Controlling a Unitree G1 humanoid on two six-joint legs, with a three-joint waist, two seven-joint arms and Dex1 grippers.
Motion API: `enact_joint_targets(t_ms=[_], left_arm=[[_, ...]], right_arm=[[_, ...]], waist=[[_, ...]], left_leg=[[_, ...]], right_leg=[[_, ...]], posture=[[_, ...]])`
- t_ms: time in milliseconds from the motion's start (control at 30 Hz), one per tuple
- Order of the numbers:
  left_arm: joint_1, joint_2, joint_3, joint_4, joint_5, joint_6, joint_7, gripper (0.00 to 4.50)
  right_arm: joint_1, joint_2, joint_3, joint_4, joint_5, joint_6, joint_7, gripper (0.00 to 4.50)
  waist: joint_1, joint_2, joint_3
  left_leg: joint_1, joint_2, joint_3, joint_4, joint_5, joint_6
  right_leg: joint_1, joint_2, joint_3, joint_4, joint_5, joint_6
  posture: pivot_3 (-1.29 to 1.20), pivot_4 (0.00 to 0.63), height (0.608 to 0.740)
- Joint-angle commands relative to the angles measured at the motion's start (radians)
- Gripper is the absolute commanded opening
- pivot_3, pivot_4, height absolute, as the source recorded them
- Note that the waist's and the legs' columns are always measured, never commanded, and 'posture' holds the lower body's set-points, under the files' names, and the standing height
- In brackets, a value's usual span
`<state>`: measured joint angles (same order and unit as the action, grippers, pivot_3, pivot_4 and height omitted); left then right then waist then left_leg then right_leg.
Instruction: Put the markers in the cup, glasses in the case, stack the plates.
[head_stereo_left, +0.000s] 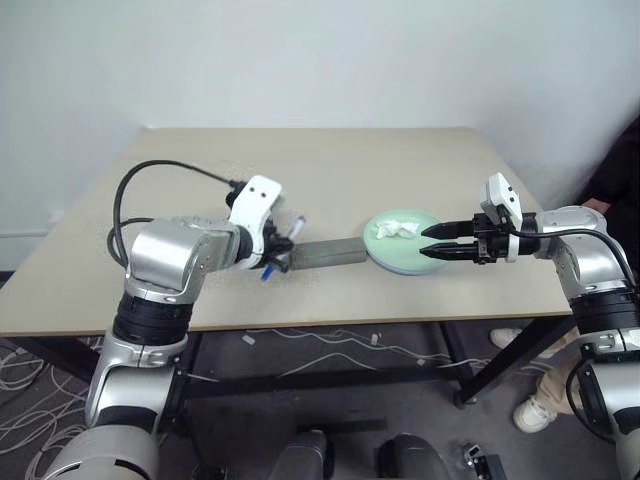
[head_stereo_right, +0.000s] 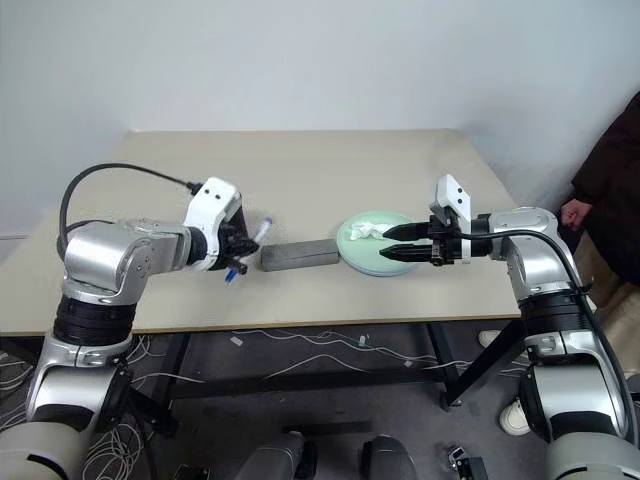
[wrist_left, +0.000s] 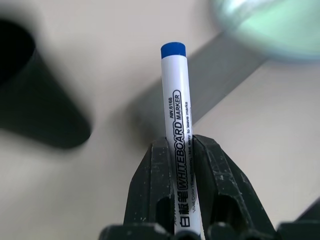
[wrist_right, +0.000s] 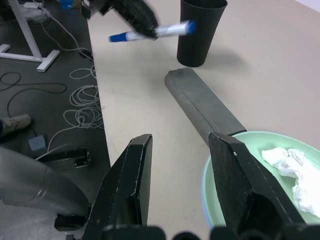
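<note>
Left gripper (wrist_left: 182, 165) is clamped on the blue-capped marker (wrist_left: 175, 95), jaws shut around its white barrel, cap end sticking out past the fingertips. In the head views this sits left of centre, above the tabletop (head_stereo_left: 330, 160). Right wrist view shows the held marker lying roughly level in the air just beside the black cup (wrist_right: 200, 30), which stands upright at the top of that frame.

Grey case (head_stereo_left: 325, 255) lies closed on the tabletop at frame centre, long side running left-right, between the left gripper and the plates. Mint green plate (head_stereo_left: 395, 250) is just right of the case, its rim at the case's end; a light blue edge shows under it in the right wrist view, so the plates look stacked. Crumpled white tissue (head_stereo_left: 397, 228) rests on the green plate.

Right gripper (head_stereo_left: 432, 242) hovers at the plate's right edge, pointing left, jaws apart and holding nothing.
</note>
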<state>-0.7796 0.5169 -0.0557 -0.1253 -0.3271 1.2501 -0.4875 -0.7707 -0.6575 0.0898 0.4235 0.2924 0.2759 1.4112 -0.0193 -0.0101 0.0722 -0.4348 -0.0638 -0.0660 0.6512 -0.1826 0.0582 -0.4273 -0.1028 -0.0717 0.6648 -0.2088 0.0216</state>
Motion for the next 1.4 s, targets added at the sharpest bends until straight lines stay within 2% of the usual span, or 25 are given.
enact_joint_targets(t_ms=[33, 300, 500, 700, 933, 1067, 1400], left_arm=[[-0.048, -0.042, 0.097, 0.054, 0.056, -0.284, 0.082, 0.45], [-0.124, -0.118, 0.204, 0.425, 0.207, -0.823, 0.367, 0.45], [-0.157, -0.127, 0.225, 0.689, 0.244, -1.116, 0.425, 0.45], [-0.193, -0.142, 0.227, 0.865, 0.258, -1.234, 0.446, 0.45], [-0.216, -0.152, 0.221, 0.965, 0.264, -1.328, 0.443, 0.45], [-0.231, -0.168, 0.226, 0.969, 0.255, -1.348, 0.438, 0.45], [-0.238, -0.182, 0.185, 0.847, 0.259, -1.272, 0.349, 0.45]], right_arm=[[-0.014, -0.005, -0.023, -0.018, 0.007, -0.012, -0.006, 1.92], [-0.015, -0.003, -0.023, -0.021, 0.01, -0.007, -0.006, 1.92], [-0.013, -0.002, -0.023, -0.026, 0.012, -0.002, -0.007, 1.92], [-0.014, 0.001, -0.023, -0.027, 0.014, 0.0, -0.011, 1.92], [-0.009, 0.004, -0.024, -0.038, 0.018, 0.004, -0.016, 1.92], [-0.006, 0.006, -0.024, -0.042, 0.019, 0.006, -0.017, 1.92], [-0.008, 0.004, -0.024, -0.034, 0.015, 0.002, -0.018, 1.92]], waist=[[0.0, 0.0, 0.0], [0.001, 0.0, -0.001], [0.01, 0.0, -0.001], [0.028, 0.0, -0.001], [0.032, 0.0, -0.001], [0.032, -0.001, -0.001], [0.032, -0.001, -0.001]], left_leg=[[0.0, 0.0, 0.0, -0.001, 0.0, 0.0], [0.003, 0.0, 0.001, -0.003, 0.001, 0.001], [0.003, -0.002, 0.003, -0.002, 0.001, 0.003], [0.003, -0.002, 0.004, 0.0, 0.0, 0.004], [0.003, -0.002, 0.005, 0.002, 0.0, 0.006], [0.003, -0.002, 0.005, 0.002, 0.0, 0.006], [0.002, -0.002, 0.005, 0.003, 0.0, 0.007]], right_leg=[[0.0, 0.0, 0.0, -0.002, 0.001, -0.001], [0.001, 0.002, 0.002, -0.004, 0.001, -0.001], [0.002, 0.001, 0.002, -0.004, 0.002, 0.0], [0.002, 0.001, 0.0, -0.004, 0.003, 0.002], [0.002, 0.001, 0.001, -0.004, 0.004, 0.004], [0.003, 0.001, 0.001, -0.004, 0.004, 0.004], [0.003, 0.001, 0.001, -0.004, 0.004, 0.004]], posture=[[0.0, 0.0, 0.695], [0.0, 0.0, 0.695], [0.0, 0.0, 0.695], [0.0, 0.0, 0.695], [0.0, 0.0, 0.695], [0.0, 0.0, 0.695], [0.0, 0.0, 0.695]])
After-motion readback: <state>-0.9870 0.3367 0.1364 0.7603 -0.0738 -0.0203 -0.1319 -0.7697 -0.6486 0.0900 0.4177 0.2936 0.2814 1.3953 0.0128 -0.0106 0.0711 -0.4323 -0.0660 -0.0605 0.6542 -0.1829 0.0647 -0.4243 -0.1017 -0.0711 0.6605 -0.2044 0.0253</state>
